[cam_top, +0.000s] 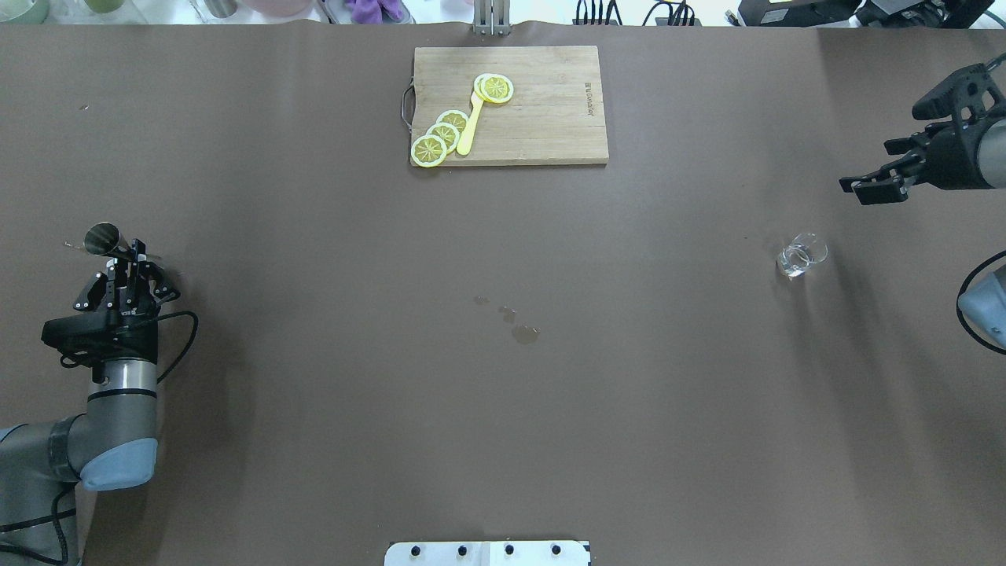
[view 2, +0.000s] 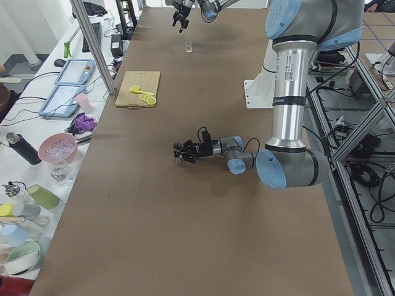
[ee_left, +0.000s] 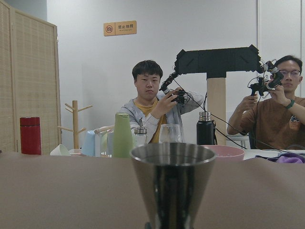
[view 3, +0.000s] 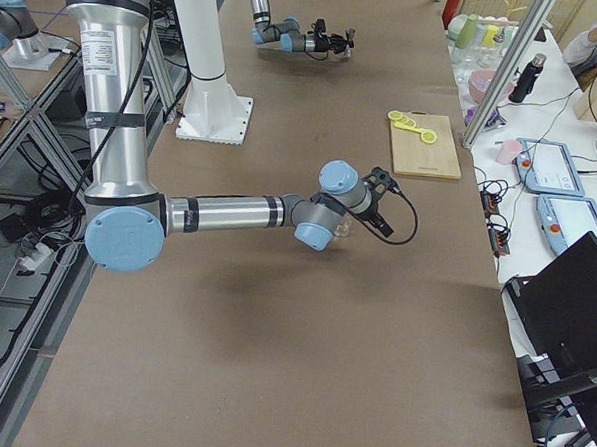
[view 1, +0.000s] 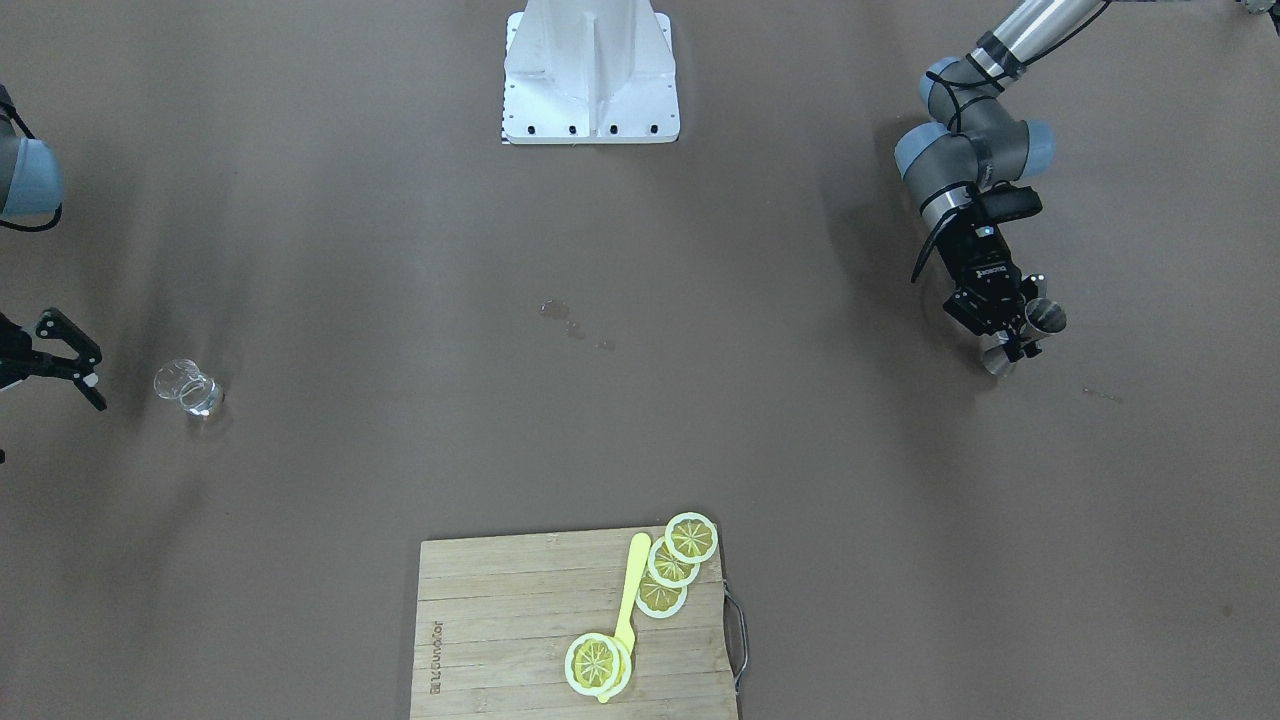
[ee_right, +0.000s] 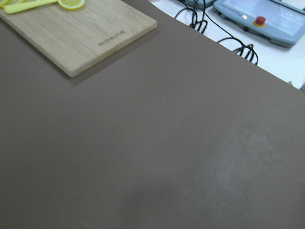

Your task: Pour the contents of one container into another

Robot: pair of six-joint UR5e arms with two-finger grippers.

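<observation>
The clear glass cup (view 1: 188, 387) stands upright on the brown table, seen at the right in the overhead view (cam_top: 802, 255), with a little clear liquid at its bottom. My right gripper (view 1: 92, 378) hovers open just beside the cup and holds nothing; overhead, the gripper (cam_top: 863, 190) sits behind and to the right of the cup. The steel jigger (view 1: 1042, 320) stands upright at the table's other end with my left gripper (view 1: 1018, 342) shut around its narrow waist. The jigger (ee_left: 174, 176) fills the centre of the left wrist view.
A wooden cutting board (view 1: 500, 600) with lemon slices (view 1: 690, 537) and a yellow utensil lies at the far middle edge. Small wet spots (cam_top: 523, 334) mark the table's centre. The white robot base (view 1: 590, 90) sits at the near edge. People sit beyond the table.
</observation>
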